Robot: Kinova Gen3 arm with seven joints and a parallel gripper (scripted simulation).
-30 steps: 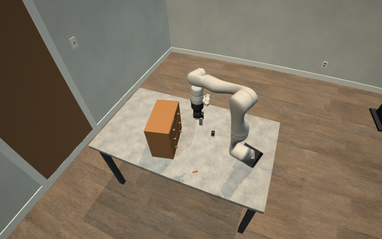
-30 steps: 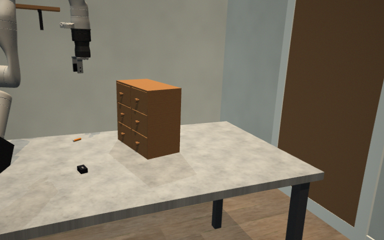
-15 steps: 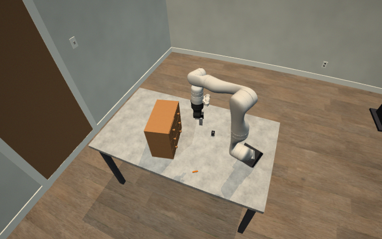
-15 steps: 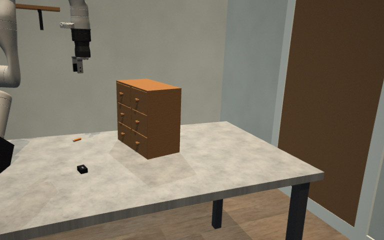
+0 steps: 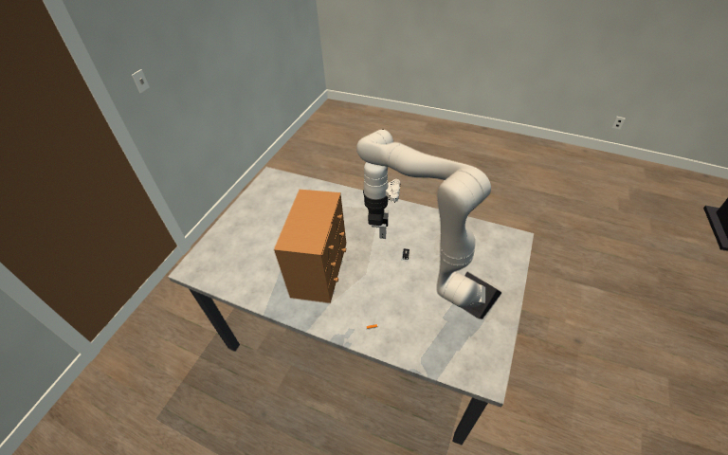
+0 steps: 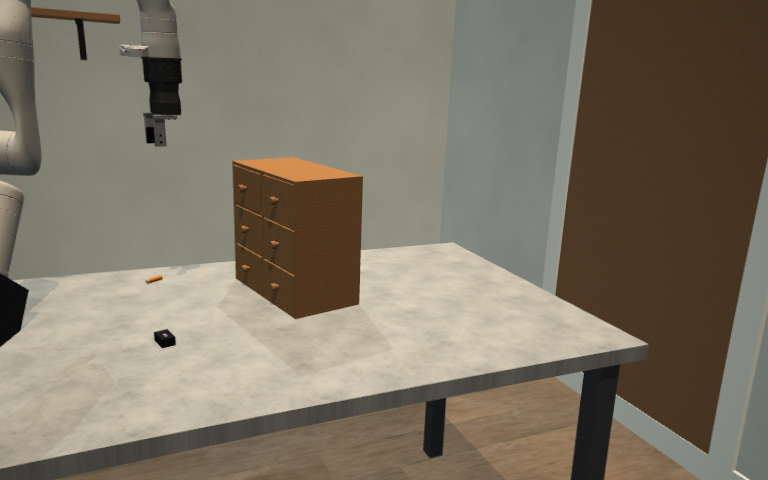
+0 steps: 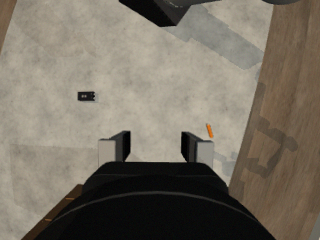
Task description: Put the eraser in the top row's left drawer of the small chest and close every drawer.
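The small black eraser (image 5: pixel 406 254) (image 6: pixel 164 338) (image 7: pixel 87 96) lies flat on the grey table (image 5: pixel 482 343) (image 6: pixel 453 316), in front of the chest's drawer side. The orange-brown chest (image 5: pixel 305 236) (image 6: pixel 328 237) stands upright with all its drawers looking pushed in. Its top left drawer (image 6: pixel 247 189) is shut. My gripper (image 5: pixel 382 233) (image 6: pixel 155 135) (image 7: pixel 155 142) is open and empty. It points straight down, high above the table, between the chest's front and the eraser, at about the height of the chest's top.
A thin orange stick (image 5: pixel 372 326) (image 6: pixel 154 279) (image 7: pixel 210 131) lies near the table edge, away from the chest. The arm's black base (image 5: pixel 480 300) sits on the table beyond the eraser. A wall and a brown door stand behind the chest.
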